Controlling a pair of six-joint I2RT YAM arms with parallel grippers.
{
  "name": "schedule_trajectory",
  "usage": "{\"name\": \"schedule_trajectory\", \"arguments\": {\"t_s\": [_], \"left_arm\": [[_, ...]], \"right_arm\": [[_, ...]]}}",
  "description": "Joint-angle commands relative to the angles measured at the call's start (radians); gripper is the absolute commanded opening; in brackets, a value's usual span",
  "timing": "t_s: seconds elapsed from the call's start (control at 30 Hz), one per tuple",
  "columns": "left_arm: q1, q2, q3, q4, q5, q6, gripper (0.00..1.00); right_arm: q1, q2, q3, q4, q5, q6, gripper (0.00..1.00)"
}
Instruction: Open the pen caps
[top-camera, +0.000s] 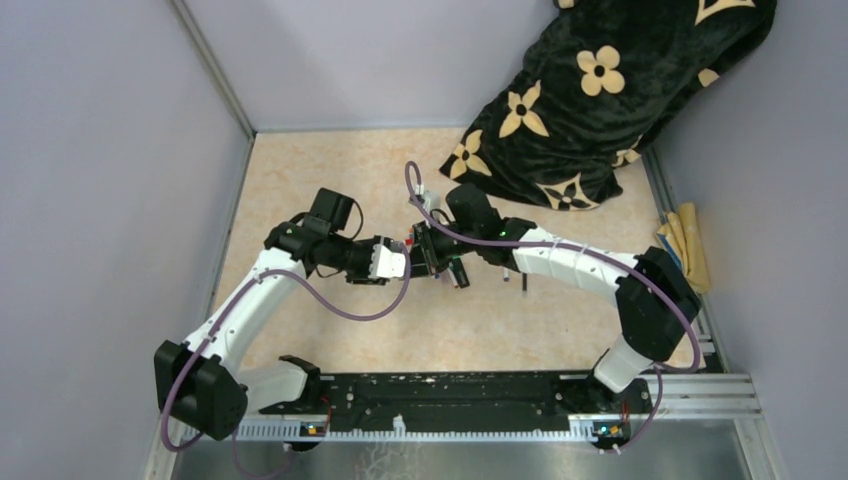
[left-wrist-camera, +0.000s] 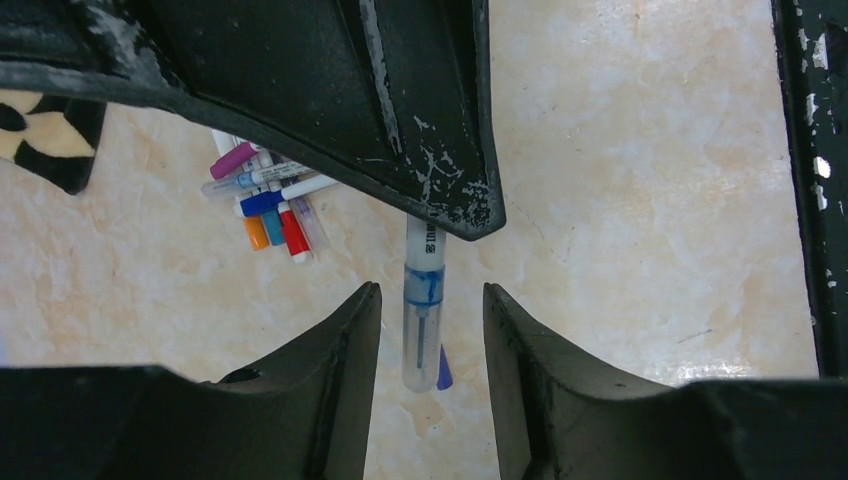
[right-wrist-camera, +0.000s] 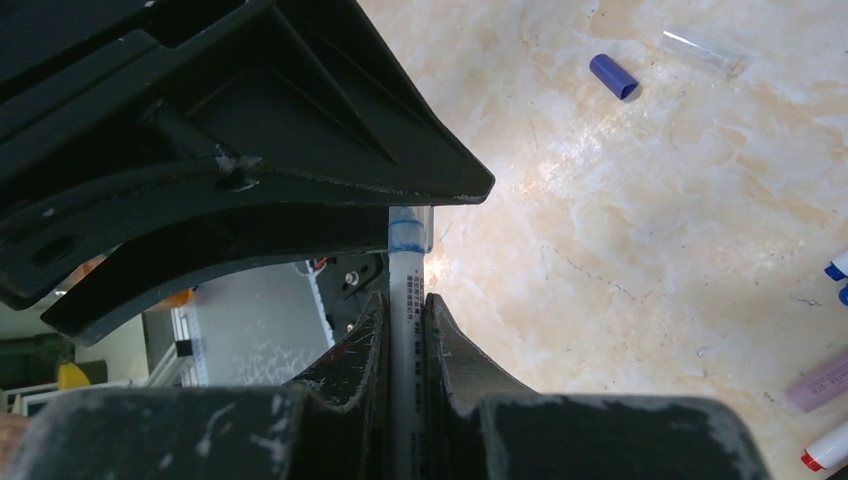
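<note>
My right gripper (right-wrist-camera: 405, 298) is shut on a white pen barrel (right-wrist-camera: 406, 330) and holds it above the table, its capped end toward my left gripper. In the left wrist view the pen's clear cap (left-wrist-camera: 422, 340), with a blue band and a thin nib inside, lies between my left gripper's open fingers (left-wrist-camera: 430, 290), with a gap on each side. A pile of pens (left-wrist-camera: 265, 200) with purple, blue, orange and red ends lies on the table beyond. In the top view the two grippers meet mid-table, left (top-camera: 400, 262) and right (top-camera: 428, 252).
A loose blue cap (right-wrist-camera: 613, 76) and a clear cap (right-wrist-camera: 700, 52) lie on the marbled table. More pens show at the right edge (right-wrist-camera: 825, 380). A black flowered blanket (top-camera: 600, 90) fills the back right corner. A yellow cloth (top-camera: 685, 245) lies at the right wall.
</note>
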Motion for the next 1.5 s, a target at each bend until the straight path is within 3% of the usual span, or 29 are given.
{"name": "schedule_trajectory", "arguments": {"t_s": [0.0,0.23,0.3,0.47,0.6,0.73,0.9,1.03,1.3,1.47], "left_arm": [[-0.017,-0.010,0.013,0.004,0.019,0.013,0.48],[-0.024,-0.012,0.007,0.011,-0.007,0.038,0.47],[-0.026,-0.012,0.005,0.010,-0.020,0.051,0.39],[-0.027,-0.022,0.001,0.033,-0.039,0.072,0.07],[-0.033,-0.020,0.002,0.029,-0.038,0.068,0.00],[-0.034,-0.025,-0.021,0.030,-0.075,0.076,0.00],[-0.018,-0.030,-0.099,0.070,-0.307,0.109,0.00],[0.060,-0.025,-0.150,0.116,-0.346,0.171,0.00],[0.281,0.048,-0.110,0.133,-0.375,0.280,0.00],[0.347,0.058,-0.118,0.181,-0.444,0.345,0.00]], "right_arm": [[0.017,0.022,0.063,0.060,-0.025,0.014,0.00],[0.018,0.038,0.071,0.062,-0.030,0.017,0.00],[0.019,0.041,0.068,0.060,-0.030,0.016,0.00],[0.019,0.049,0.056,0.060,-0.028,0.014,0.00],[0.019,0.056,0.055,0.072,-0.019,0.021,0.00],[0.017,0.043,0.050,0.056,0.000,0.019,0.00],[-0.012,-0.006,-0.063,0.063,-0.027,0.013,0.00],[-0.015,-0.051,-0.100,0.034,-0.017,0.003,0.00],[-0.029,-0.180,-0.157,-0.078,0.028,-0.039,0.00],[-0.048,-0.254,-0.196,-0.195,0.062,-0.081,0.00]]}}
